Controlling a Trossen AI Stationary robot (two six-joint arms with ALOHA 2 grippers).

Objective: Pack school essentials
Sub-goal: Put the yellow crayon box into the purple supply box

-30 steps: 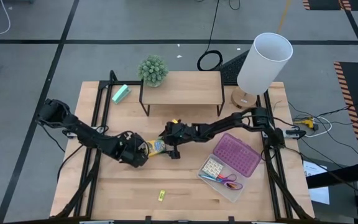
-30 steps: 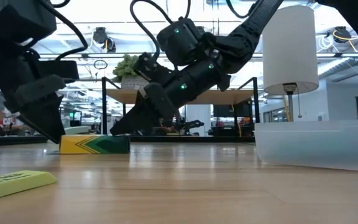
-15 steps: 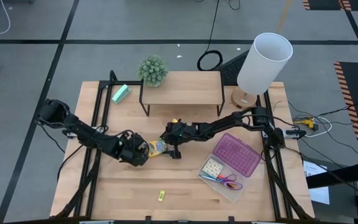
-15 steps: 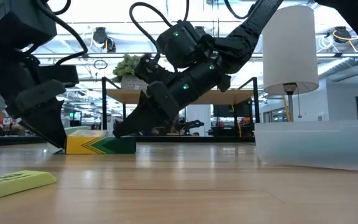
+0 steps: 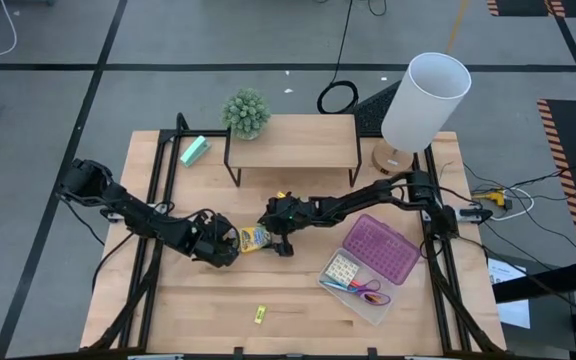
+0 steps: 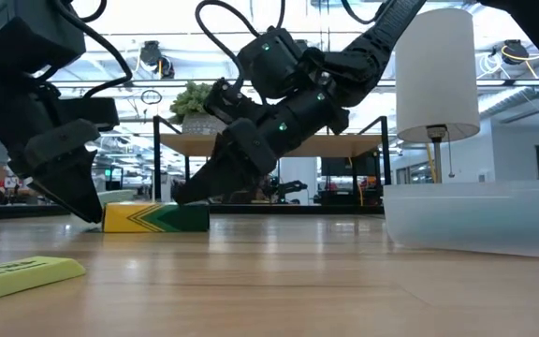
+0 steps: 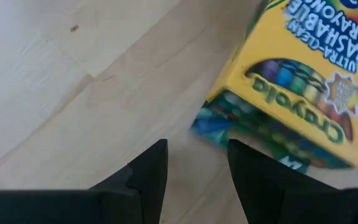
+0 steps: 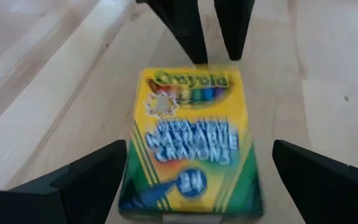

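Note:
The yellow-green crayon box (image 5: 253, 238) lies flat on the table's middle, label up. My left gripper (image 5: 232, 243) is at the box's left end, slanting down, fingers slightly open. My right gripper (image 8: 199, 149) is wide open, with one finger on either side of the box's right end and clear of it. A greenish card pack (image 5: 342, 268), purple-handled scissors (image 5: 370, 296) and pencils lie in the clear box (image 5: 380, 310). A tiny yellow piece (image 5: 260, 314) lies near the front edge. My left gripper meets the crayon box's left end (image 6: 107, 218) with a fingertip (image 6: 92, 208) and comes slanting down from the table's left. The box is not between its fingers. It lies flat on the table.
The clear box's purple lid (image 5: 380, 248) lies open at the right. A wooden riser (image 5: 293, 142) with a plant (image 5: 246, 112) stands at the back, a white lamp (image 5: 423, 100) at the back right, and a mint-green block (image 5: 195, 151) at the back left.
The crayon box has slid a short way along the table toward its right edge, in between my right gripper's open fingers. My left gripper has barely moved, and is still at the box's left end.

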